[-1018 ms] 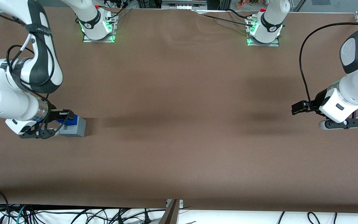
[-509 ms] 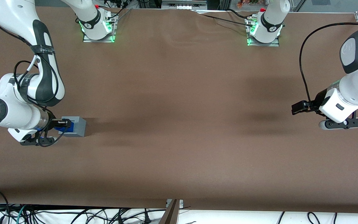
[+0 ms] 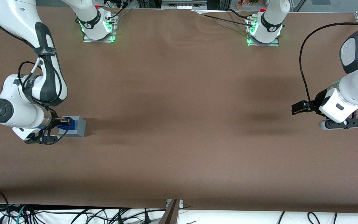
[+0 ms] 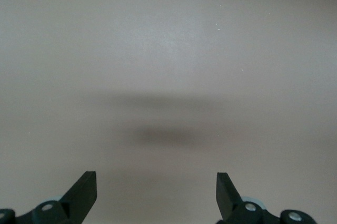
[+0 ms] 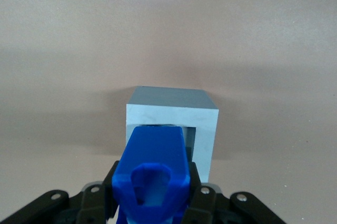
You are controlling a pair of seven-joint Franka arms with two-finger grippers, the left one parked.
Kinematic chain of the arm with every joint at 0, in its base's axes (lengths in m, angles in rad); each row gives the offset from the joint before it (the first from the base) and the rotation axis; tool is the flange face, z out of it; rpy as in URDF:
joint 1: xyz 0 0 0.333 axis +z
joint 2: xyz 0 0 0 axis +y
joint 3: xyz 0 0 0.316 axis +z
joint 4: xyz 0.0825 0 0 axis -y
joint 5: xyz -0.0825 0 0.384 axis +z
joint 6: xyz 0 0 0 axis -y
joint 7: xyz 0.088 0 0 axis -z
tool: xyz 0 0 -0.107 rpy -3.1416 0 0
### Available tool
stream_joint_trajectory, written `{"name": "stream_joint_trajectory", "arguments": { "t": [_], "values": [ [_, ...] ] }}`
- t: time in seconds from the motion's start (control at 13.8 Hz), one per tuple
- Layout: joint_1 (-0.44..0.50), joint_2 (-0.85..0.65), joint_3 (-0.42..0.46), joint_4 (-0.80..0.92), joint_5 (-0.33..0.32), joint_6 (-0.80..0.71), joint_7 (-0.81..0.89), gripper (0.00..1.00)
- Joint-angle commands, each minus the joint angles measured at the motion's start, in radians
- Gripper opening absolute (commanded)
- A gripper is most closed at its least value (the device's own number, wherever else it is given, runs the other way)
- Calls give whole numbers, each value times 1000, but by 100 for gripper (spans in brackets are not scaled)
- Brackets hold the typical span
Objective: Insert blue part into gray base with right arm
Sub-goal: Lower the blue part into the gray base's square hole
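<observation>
The table [image 3: 179, 124], covered w/ a plain brown sheet, is seen spanning the whole front view; arm mounts lit green [image 3: 98, 29] are fixed at its edge farthest from the camera, and loose cables [image 3: 73, 214] are seen below its near edge. No other objects are noted on the sheet.

The right arm [image 3: 26, 93] is bent low at the working arm's end of the table. Its gripper [image 3: 61, 122] is held right at the gray base [image 3: 77, 126], which rests flat on the sheet. The jaws are clamped on the blue part [image 5: 152, 174], gripped from both sides.

Step in hand is judged to be the insertion itself: in the right wrist view the blue part's leading end is seen at the mouth of the base's square recess [image 5: 189, 137], approx. lined up w/ it. Whether it has entered yet cannot be told.

Next move, as judged: a straight push along the recess axis is called for, w/ the part kept square to the opening so no edge is caught; release only once the part is seated
</observation>
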Motion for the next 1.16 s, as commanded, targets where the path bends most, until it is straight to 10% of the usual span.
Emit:
{"name": "stream_joint_trajectory", "arguments": {
  "t": [0.0, 1.09],
  "values": [
    [3, -46, -6, -50, -14, 11, -14, 7],
    [0, -47, -8, -83, -13, 57, -14, 7]
  ]
}}
